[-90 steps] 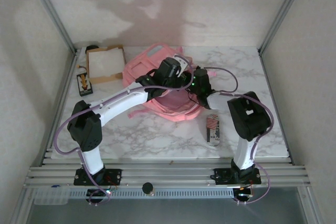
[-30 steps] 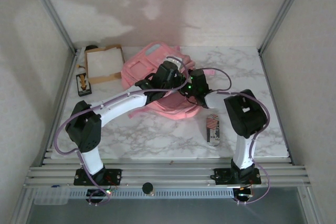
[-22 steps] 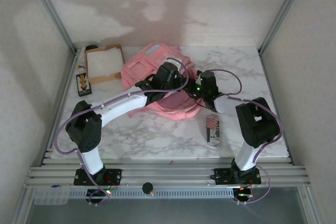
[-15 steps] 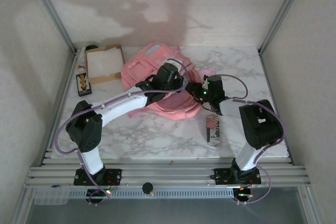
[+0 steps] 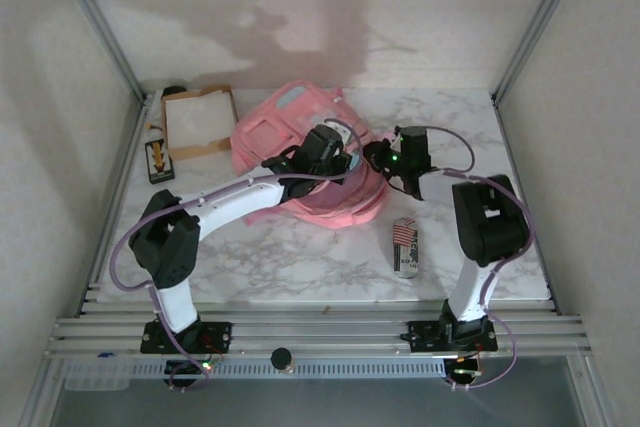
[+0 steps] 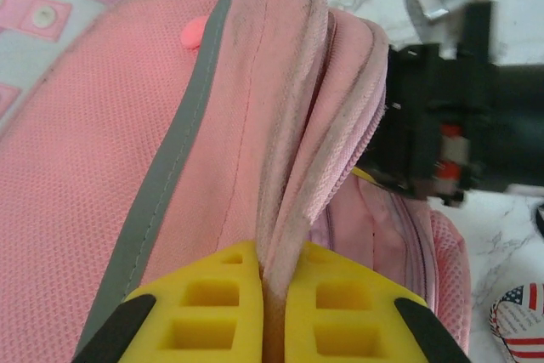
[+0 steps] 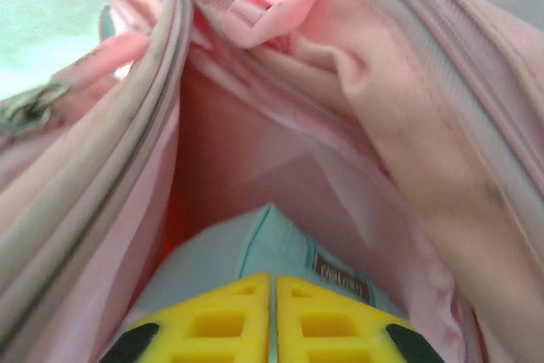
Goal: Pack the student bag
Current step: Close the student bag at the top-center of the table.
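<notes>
The student bag (image 5: 285,132), a pink backpack, lies at the back middle of the table. My left gripper (image 5: 337,163) is shut on the pink edge of its opening; in the left wrist view the yellow fingers (image 6: 212,303) pinch that fabric lip of the bag (image 6: 170,125). My right gripper (image 5: 378,157) reaches into the opening from the right and appears as a black body (image 6: 442,125) beside the zip. In the right wrist view this gripper (image 7: 272,282) is shut inside the bag (image 7: 408,125), its tips over a light-blue pouch (image 7: 229,252) lying within.
A shallow cardboard box (image 5: 200,119) with a white sheet stands at the back left. A small black item with a yellow arrow (image 5: 158,159) lies below it. A flag-printed tube (image 5: 404,245) lies on the marble near the right arm, also seen as a tube end (image 6: 518,320).
The right gripper pulled back out to the right, then returned to the bag's opening and shut its jaws. The left gripper kept its hold on the bag's edge.
</notes>
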Available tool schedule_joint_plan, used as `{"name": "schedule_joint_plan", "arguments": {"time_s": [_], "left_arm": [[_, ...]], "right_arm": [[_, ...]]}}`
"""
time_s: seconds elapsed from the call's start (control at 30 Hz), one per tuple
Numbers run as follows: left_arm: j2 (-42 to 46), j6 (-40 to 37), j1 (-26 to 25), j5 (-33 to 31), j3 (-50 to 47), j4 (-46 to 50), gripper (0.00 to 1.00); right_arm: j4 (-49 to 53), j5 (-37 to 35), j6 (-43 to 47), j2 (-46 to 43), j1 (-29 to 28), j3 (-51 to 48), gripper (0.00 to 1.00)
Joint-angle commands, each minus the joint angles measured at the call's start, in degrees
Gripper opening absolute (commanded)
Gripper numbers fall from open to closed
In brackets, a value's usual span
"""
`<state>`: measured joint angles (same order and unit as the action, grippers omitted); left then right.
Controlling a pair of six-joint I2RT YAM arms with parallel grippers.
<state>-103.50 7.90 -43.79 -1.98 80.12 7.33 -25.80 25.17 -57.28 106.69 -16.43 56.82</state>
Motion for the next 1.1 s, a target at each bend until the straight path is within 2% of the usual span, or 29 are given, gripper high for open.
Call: {"name": "schedule_joint_plan", "arguments": {"time_s": [0.0,0.27,0.37,0.43,0.53,0.6,0.67,0.73,0.83,0.9,1.03,1.07], "left_arm": [[-0.47,0.21,-1.03,5.37,-0.79,0.75,0.0],[-2.7,2.94,-1.21,8.11,-4.0,0.67,0.0],[-3.11,2.18,-1.13,7.43,-6.32,3.49,0.07],[-3.27,3.35,-0.95,5.64,-7.54,4.23,0.15],[-3.68,4.42,-0.31,4.56,-8.21,5.27,0.18],[-3.92,4.58,0.36,5.59,-8.39,5.74,0.27],[-3.15,2.92,0.46,8.46,-8.53,6.1,0.35],[-1.26,2.23,0.46,11.47,-8.67,6.33,0.44],[1.72,1.82,0.5,14.1,-8.15,7.25,0.55],[3.79,1.59,0.7,15.2,-7.35,8.05,0.62],[7.29,6.6,1.98,15.81,-6.14,2.78,0.64],[7.08,9.04,2.21,14.26,-5.55,0.56,0.64]], "right_arm": [[1.67,-0.5,0.32,3.67,-3.14,3.47,0.08],[-6.55,1.37,-3.24,8.56,-5.69,0.77,0.05],[-12.35,1.94,-5.18,4.22,-3.43,-5.12,0.11],[-8.33,0.88,-2.89,-0.43,-1.98,-6.97,0.2],[-0.44,-1.3,2.84,-7.96,-1.42,-8.49,0.31],[4.0,-1.24,4.8,-13.13,0.13,-10.32,0.41],[9.81,-1.09,7.28,-17.3,2.11,-11.2,0.44],[17.35,-3.86,10.9,-21.37,3.92,-11.61,0.46],[22.12,-6.19,13.56,-27.1,6.85,-13.31,0.49],[25.3,-7.53,16.0,-27.4,7.71,-12.26,0.51],[24.58,-3.62,17.17,-22.33,7.51,-10.26,0.51],[25.45,-3.88,17.83,-20.31,7.35,-9.18,0.49]]}}
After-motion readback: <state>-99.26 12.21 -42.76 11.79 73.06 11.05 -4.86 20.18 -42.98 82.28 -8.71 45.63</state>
